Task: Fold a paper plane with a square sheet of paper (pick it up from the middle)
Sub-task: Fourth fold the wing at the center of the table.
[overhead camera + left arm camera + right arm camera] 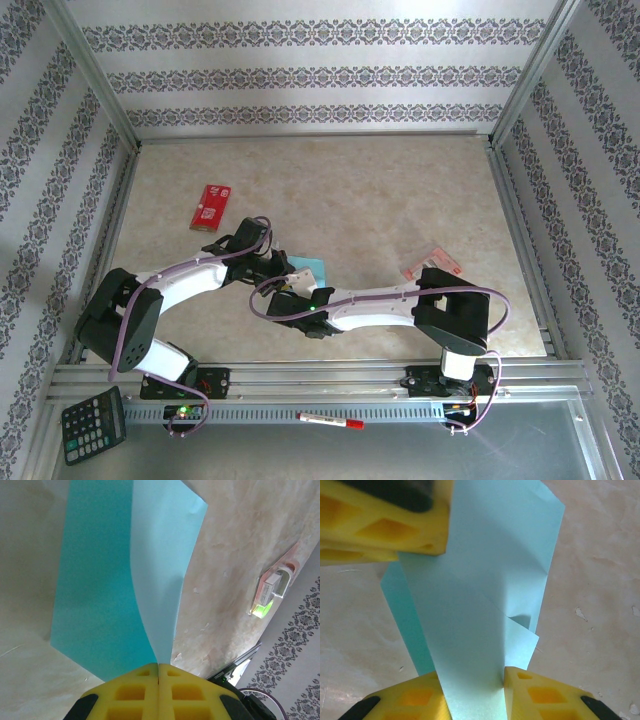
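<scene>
The square sheet of paper point(310, 268) is light teal-blue and creased into a narrower, layered shape, held up off the table between the two arms. In the left wrist view my left gripper point(159, 665) is shut on the lower edge of the paper point(100, 580), yellow pads pressed together. In the right wrist view the paper point(480, 580) runs down between the jaws of my right gripper point(472, 677). Those jaws stand a little apart; the right fingertip point(520, 680) touches the sheet and the paper covers part of the left one. The left gripper's fingers point(380, 520) pinch the sheet's left edge.
A red rectangular packet point(210, 207) lies at the back left, a small pink packet point(432, 262) to the right of the grippers. A calculator point(92, 425) and a pen point(330, 421) rest on the near rail. Metal frame rails border the table.
</scene>
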`<action>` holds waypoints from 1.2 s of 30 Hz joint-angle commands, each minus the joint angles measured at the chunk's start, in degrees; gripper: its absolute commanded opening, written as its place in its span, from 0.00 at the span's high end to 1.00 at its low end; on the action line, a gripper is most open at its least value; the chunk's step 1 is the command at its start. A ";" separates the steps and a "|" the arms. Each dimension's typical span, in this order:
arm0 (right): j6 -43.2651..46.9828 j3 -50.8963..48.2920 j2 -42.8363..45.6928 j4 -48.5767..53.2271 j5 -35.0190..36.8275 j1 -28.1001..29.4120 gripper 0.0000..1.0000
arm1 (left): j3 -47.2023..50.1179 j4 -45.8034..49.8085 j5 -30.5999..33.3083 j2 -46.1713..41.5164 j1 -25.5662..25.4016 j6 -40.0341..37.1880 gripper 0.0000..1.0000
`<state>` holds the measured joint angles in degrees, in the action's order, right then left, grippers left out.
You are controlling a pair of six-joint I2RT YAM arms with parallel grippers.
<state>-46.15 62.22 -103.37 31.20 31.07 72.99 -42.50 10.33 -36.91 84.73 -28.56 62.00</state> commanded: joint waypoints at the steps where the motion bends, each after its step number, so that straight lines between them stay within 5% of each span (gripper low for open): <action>1: 0.32 0.92 -0.72 1.67 1.80 -0.20 0.70 | -1.18 2.69 -1.14 0.93 -1.13 -0.56 1.00; 25: -0.34 -0.64 -0.51 1.66 1.63 -0.58 0.81 | -1.18 2.37 -1.67 2.05 -1.62 -1.15 1.00; 36: -1.53 -2.35 0.37 1.76 1.11 -0.54 0.77 | -1.24 2.60 -1.59 1.78 -1.63 -1.35 1.00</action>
<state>-46.41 60.93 -103.66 31.51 31.05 72.86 -42.59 10.33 -37.71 86.46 -29.32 61.93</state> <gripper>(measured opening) 0.235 0.049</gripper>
